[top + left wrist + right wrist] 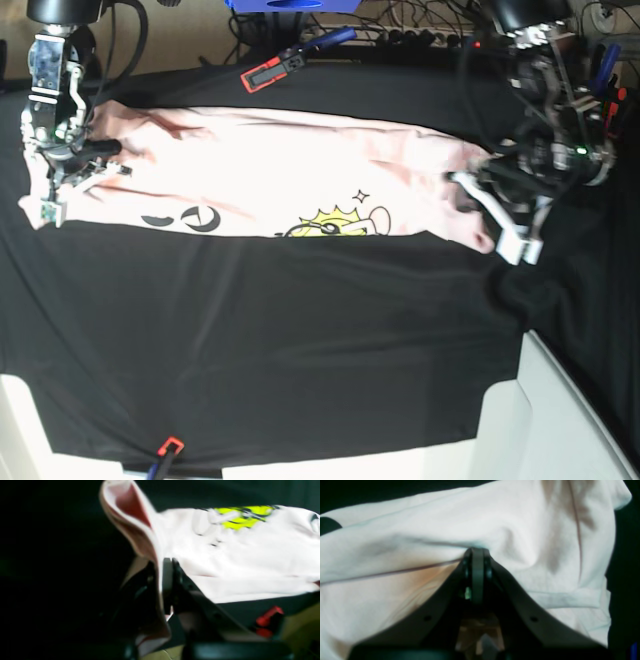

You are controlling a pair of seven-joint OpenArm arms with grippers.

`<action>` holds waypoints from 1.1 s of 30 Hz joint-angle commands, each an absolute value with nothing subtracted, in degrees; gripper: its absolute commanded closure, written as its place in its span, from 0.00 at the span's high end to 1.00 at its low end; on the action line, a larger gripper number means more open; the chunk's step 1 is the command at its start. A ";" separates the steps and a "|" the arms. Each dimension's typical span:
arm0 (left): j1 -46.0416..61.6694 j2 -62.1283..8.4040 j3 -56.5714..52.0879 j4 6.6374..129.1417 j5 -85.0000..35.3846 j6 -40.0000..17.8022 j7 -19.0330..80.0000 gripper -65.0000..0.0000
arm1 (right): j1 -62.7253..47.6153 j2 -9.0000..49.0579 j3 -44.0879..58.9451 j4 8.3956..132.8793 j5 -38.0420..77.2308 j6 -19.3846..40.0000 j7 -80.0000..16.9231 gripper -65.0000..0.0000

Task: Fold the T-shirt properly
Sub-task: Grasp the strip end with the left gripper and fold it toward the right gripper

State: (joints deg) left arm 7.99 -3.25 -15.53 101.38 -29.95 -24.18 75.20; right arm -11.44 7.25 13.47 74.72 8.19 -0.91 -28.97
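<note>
Clearly, the T-shirt (300,170) is seen as a pale pink garment already doubled into a long band, with part of a yellow and black print (330,225) and some black lettering showing along its near edge. It is laid on the black table cover (300,340) in the far half of the table, and its long axis is run from side to side across the base view, one end at each arm.

In the left wrist view the left gripper (162,580) is shown with its fingers (167,580) drawn close together, and a fold of pink fabric is pinched between them; the cloth is lifted above the jaws into a raised flap whose darker pink inner side is exposed. In the base view this is the end at that view's right.

In the right wrist view the right gripper (477,562) is seen with its jaws pressed fully together, and the cloth is gathered into creases at their tips, so the shirt is held there too.

Beyond the garment, a red-and-black clamp (272,70) is fixed at the far table edge, and another clamp (166,452) at the near edge.
</note>
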 commanded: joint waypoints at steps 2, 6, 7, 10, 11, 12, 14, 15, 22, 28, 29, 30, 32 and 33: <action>7.34 -2.33 -13.23 102.46 -30.37 -24.31 74.86 0.00 | -11.47 7.60 13.58 74.68 7.78 -1.45 -30.81 0.00; 7.52 -0.13 -6.81 102.02 -30.37 -24.22 74.86 0.00 | -11.47 7.69 13.58 74.68 7.78 -1.45 -30.81 0.00; 7.52 0.40 -5.85 102.02 -30.37 -24.22 74.86 0.00 | -11.47 7.69 13.58 74.68 7.78 -1.45 -30.81 0.00; 7.08 2.59 -2.77 101.93 -30.37 -24.22 74.86 0.00 | -11.47 7.69 13.58 74.68 7.78 -1.45 -30.81 0.00; 6.29 3.56 -1.54 101.93 -30.37 -24.22 74.86 0.00 | -11.47 7.60 13.58 74.68 7.78 -1.45 -30.81 0.00; 6.02 4.26 -0.48 101.76 -30.29 -23.96 74.86 0.00 | -11.47 7.52 13.58 74.68 7.78 -1.45 -30.81 0.00; 5.32 5.67 1.54 100.97 -30.29 -20.79 74.86 0.00 | -11.38 7.52 13.58 74.68 7.78 -1.45 -30.81 0.00; 5.23 6.37 2.51 100.26 -30.64 -18.68 74.68 0.00 | -11.38 7.43 13.58 74.68 7.78 -1.45 -30.81 0.00; 2.33 8.57 9.80 96.22 -30.46 -16.66 74.42 0.00 | -11.38 7.43 13.58 74.68 7.78 -1.45 -30.90 0.00; 0.84 8.57 10.24 92.53 -30.73 -16.66 74.33 0.00 | -11.38 7.52 13.58 74.68 7.78 -1.45 -30.90 0.00; 0.48 8.57 10.24 91.30 -30.73 -16.66 74.33 0.00 | -11.03 7.52 13.58 74.68 7.78 -1.45 -30.90 0.00; 0.40 8.66 10.24 90.51 -30.73 -16.66 74.33 0.00 | -10.95 7.43 13.58 74.68 7.78 -1.45 -30.99 0.00; 0.04 8.66 10.24 89.89 -30.81 -16.66 74.33 0.00 | -10.95 7.43 13.58 74.68 7.78 -1.45 -30.99 0.00; -0.31 8.66 10.33 89.80 -30.81 -16.66 74.33 0.00 | -10.95 7.43 13.58 74.68 7.78 -1.45 -30.99 0.00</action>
State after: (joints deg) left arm 0.95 8.10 10.13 88.95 -29.61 -16.47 74.67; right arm -10.94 7.20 13.47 74.70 8.14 -1.06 -29.58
